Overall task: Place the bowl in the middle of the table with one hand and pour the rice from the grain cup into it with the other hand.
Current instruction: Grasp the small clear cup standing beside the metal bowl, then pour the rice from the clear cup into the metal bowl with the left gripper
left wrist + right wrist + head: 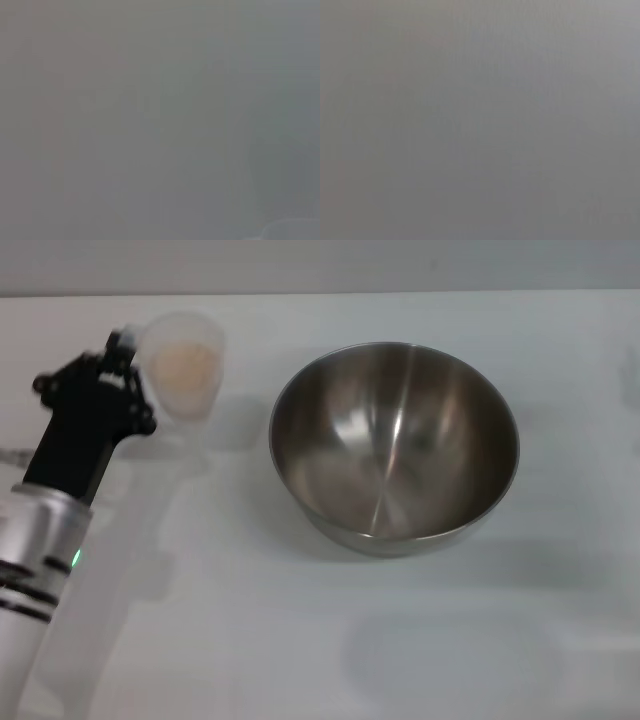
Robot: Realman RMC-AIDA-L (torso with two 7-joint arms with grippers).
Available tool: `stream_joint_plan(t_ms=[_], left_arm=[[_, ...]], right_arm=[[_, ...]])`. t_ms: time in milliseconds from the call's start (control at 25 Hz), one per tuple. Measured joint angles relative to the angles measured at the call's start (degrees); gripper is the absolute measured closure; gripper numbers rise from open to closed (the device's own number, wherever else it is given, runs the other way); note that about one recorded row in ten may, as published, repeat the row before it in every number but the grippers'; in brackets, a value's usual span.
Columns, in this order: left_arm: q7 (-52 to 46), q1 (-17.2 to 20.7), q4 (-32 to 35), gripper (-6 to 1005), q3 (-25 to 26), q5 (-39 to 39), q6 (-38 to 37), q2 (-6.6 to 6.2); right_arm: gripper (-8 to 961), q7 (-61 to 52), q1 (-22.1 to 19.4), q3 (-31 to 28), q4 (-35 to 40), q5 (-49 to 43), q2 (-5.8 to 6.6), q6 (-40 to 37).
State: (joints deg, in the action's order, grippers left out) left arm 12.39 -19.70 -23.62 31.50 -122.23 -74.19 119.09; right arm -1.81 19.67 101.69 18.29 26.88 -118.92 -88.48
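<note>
The grain cup was held up off the table in the left gripper, at the upper left of the head view, upright or nearly so, with its open mouth turned toward the head camera. The rice lay inside it as a pale beige patch filling the lower part of the cup. The cup was well to the left of the bowl, with a strip of bare white tabletop between the 2.

The bowl rested on the table a little right of the middle of the head view, mouth up. Its brushed steel inside showed only reflections and no grains. It was far wider than the cup.

The left gripper was at the cup's left side, its black head reaching in from the lower left on the silver arm. Its tip met the cup's rim near the side handle, and the fingers were clamped on the cup.

The right gripper did not appear in the head view. Both wrist views showed only a flat grey field in which nothing could be made out.
</note>
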Motion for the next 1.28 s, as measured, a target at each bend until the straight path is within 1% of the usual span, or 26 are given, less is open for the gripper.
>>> stream_joint_plan(t_ms=[120,240,280,320,360,400,600,640,760,920,1120,1160,1200,1280], left_arm=[[14.2,-1.6,-2.3,972,-0.2,-0.1,-1.1,0.02],[29.9,-2.5,-5.2,970,-0.5,-0.3,-1.4,0.01],[33.5,-2.7,-5.9,970,-0.5,-0.6,-1.4,0.00],[39.2,-2.8,-6.9,969,-0.6,-1.4,-1.4,0.00],[47.4,-3.0,-7.9,968,-0.8,-3.8,-1.5,0.02],[47.4,-3.0,-7.9,968,-0.8,-3.8,-1.5,0.02],[67.3,-3.2,-10.1,965,-3.7,-10.0,-1.1,0.06],[67.3,-3.2,-10.1,964,-3.7,-10.0,-1.1,0.06],[78.0,-3.8,-11.2,963,-6.7,-11.0,1.7,0.07],[84.5,-4.3,-11.3,960,-8.4,-11.1,4.4,0.09],[92.5,-4.2,-11.3,957,-9.4,-11.1,5.0,0.09],[96.0,-4.2,-11.3,957,-9.7,-11.1,5.0,0.09],[96.4,-4.2,-11.3,956,-9.7,-11.1,5.0,0.09],[101.3,-4.1,-11.2,955,-10.3,-11.1,4.9,0.09]], right_arm=[[475,0.0,0.0,-0.1,0.0,0.0,0.02,-0.7],[475,0.0,0.1,-0.2,0.0,0.0,0.04,-1.0],[475,0.0,0.1,-0.2,0.0,-0.1,0.05,-1.1],[475,0.0,0.1,-0.2,0.0,-0.1,0.05,-1.3],[475,0.0,0.3,-0.2,-0.2,-0.1,0.09,-1.6],[475,0.0,0.3,-0.2,-0.2,-0.1,0.09,-1.6],[475,0.3,0.5,-0.4,-0.4,-0.1,0.22,-2.1],[475,0.3,0.5,-0.4,-0.4,-0.1,0.26,-2.1],[475,0.4,0.7,-0.4,-0.3,-0.1,0.35,-2.1],[476,0.4,0.8,-0.4,-0.2,-0.1,0.38,-2.1],[476,0.4,1.0,-0.4,-0.2,-0.1,0.45,-2.1],[476,0.4,1.1,-0.4,-0.2,-0.1,0.47,-2.1],[476,0.4,1.1,-0.4,-0.3,-0.1,0.49,-2.1],[476,0.4,1.2,-0.5,-0.3,-0.1,0.56,-2.1]])
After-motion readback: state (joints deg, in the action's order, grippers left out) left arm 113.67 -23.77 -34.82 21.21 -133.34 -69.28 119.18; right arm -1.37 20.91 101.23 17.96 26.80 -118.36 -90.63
